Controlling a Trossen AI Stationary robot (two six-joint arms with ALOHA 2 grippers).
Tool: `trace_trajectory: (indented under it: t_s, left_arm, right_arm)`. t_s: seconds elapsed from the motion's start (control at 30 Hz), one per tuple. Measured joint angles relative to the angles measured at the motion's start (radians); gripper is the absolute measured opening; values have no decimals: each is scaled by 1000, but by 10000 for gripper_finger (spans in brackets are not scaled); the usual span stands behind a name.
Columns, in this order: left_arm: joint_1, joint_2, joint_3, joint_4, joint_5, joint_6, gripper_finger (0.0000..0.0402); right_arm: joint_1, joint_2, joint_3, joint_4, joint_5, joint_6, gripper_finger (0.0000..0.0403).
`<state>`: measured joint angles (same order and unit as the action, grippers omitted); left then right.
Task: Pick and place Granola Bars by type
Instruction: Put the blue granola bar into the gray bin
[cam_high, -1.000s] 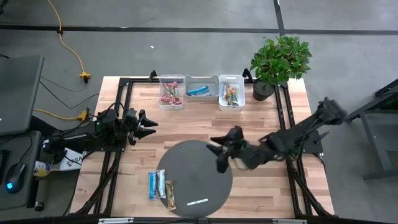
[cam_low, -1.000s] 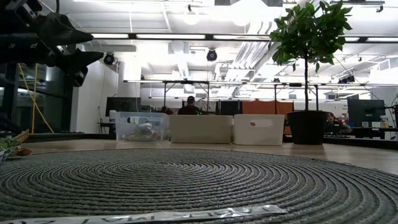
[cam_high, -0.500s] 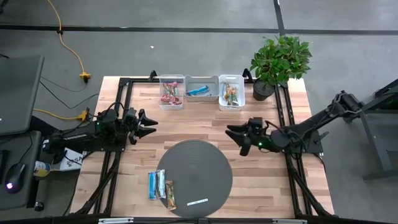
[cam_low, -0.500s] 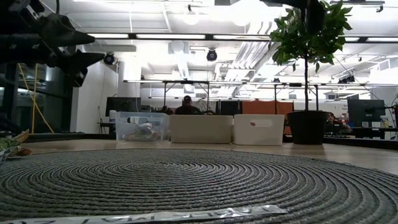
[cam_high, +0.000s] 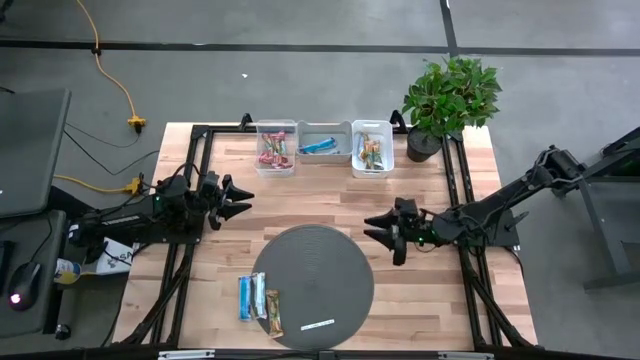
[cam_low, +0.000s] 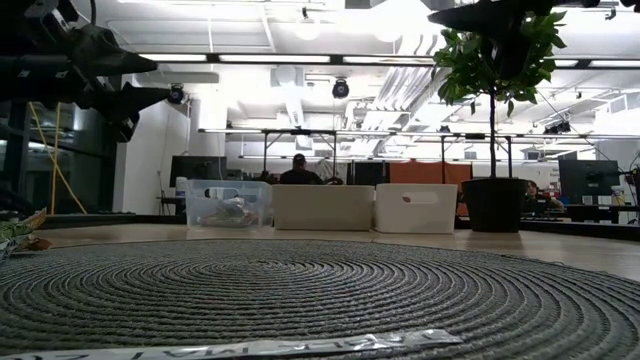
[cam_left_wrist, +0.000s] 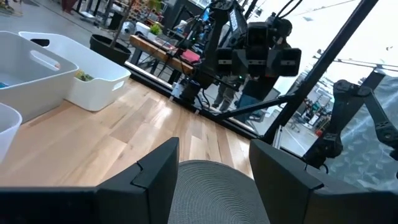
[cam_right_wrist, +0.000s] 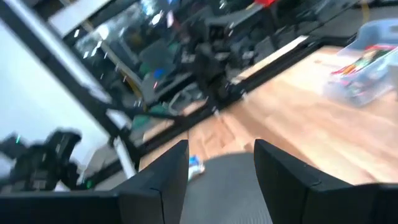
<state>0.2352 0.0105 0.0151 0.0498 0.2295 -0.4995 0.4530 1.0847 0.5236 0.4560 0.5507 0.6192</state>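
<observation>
Three Granola Bars (cam_high: 259, 300), one of them blue, lie side by side at the near left rim of the round grey mat (cam_high: 312, 272). More bars lie in the bins at the far edge: red-pink in the clear bin (cam_high: 276, 148), blue in the middle bin (cam_high: 325, 143), brown-orange-green in the right bin (cam_high: 372, 150). My left gripper (cam_high: 243, 203) hovers open over the table's left side. My right gripper (cam_high: 383, 240) hovers open just right of the mat. Both hold nothing.
A thin white label strip (cam_high: 318, 324) lies on the mat's near part. A potted plant (cam_high: 447, 95) stands at the far right corner. Black frame rails run along the table's left and right sides. Bare wood lies between the mat and the bins.
My right gripper has drawn back from over the mat's right part toward the table's right edge and has sunk a little. Its jaws stay open with nothing in them. The bars have not moved.
</observation>
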Motion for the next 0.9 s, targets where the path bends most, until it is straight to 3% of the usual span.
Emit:
trace_trajectory:
  t_s: [0.4, 0.67, 0.9]
  left_arm:
    - [0, 0, 0, 0, -14, 0, 193]
    - [0, 0, 0, 0, -15, -2, 193]
    - [0, 0, 49, 1, -3, -3, 192]
  right_arm:
    - [-1, 1, 0, -170, -195, -18, 165]
    - [-2, 1, 0, -199, -158, -28, 165]
    - [14, -2, -13, -221, -87, 102, 165]
